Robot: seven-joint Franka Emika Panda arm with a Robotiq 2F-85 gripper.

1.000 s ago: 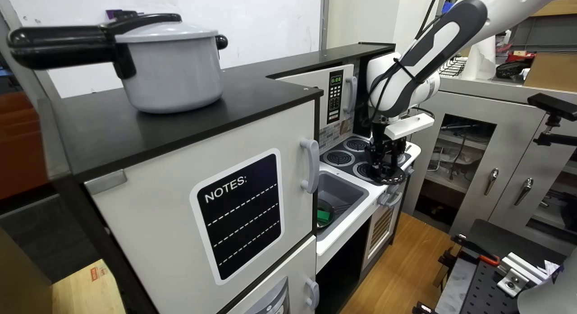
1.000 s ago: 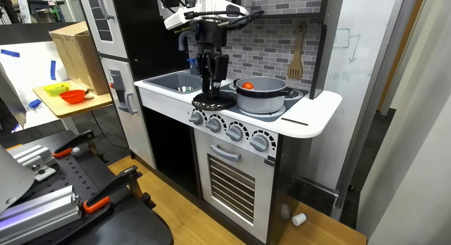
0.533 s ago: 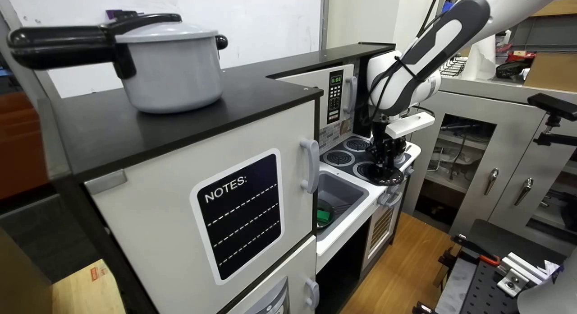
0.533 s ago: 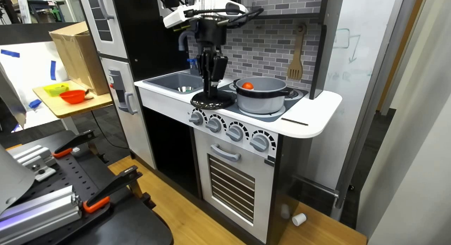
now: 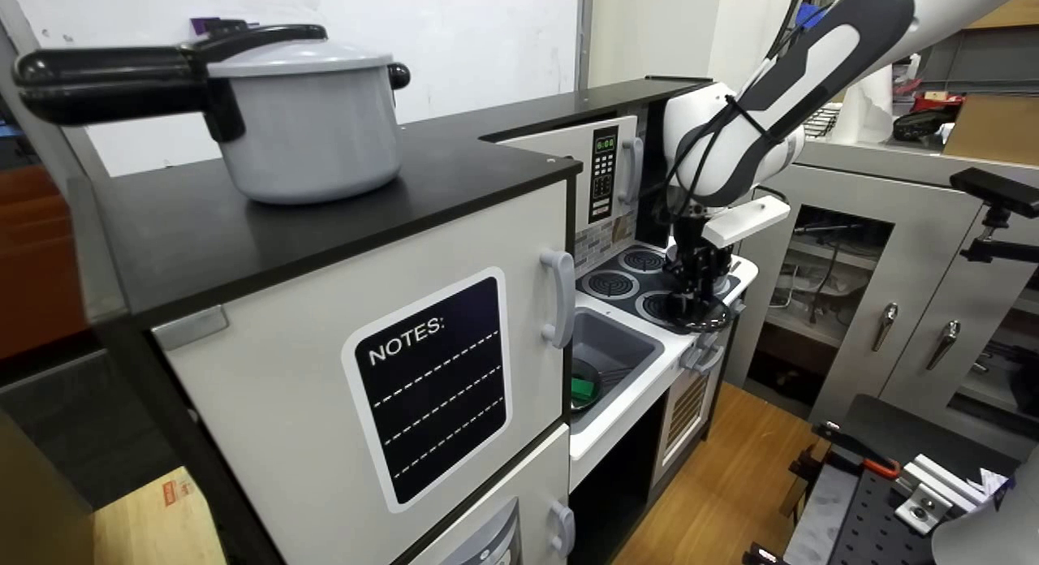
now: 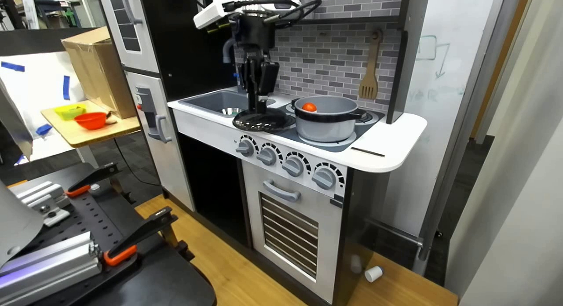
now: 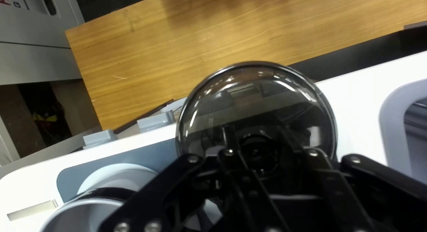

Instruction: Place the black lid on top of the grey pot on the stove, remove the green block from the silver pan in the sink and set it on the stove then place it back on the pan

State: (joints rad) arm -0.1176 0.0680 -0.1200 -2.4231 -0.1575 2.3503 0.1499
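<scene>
My gripper points down and is shut on the knob of the black glass lid. It holds the lid just above the stove's front edge, left of the grey pot in this exterior view. The lid also shows in the other views. The grey pot stands on the stove, uncovered, with an orange-red ball inside. Its rim shows in the wrist view. The green block lies in the pan in the sink. The fingertips are dark and partly hidden.
A wooden spatula hangs on the tiled wall behind the pot. A shelf juts out above the stove. A tall cabinet stands beside the sink, with a large lidded pot on top. Stove knobs line the front.
My gripper and the lid have risen slightly and shifted toward the sink side in an exterior view. The lid's tilt has changed a little. The pot, block and pan have not moved.
</scene>
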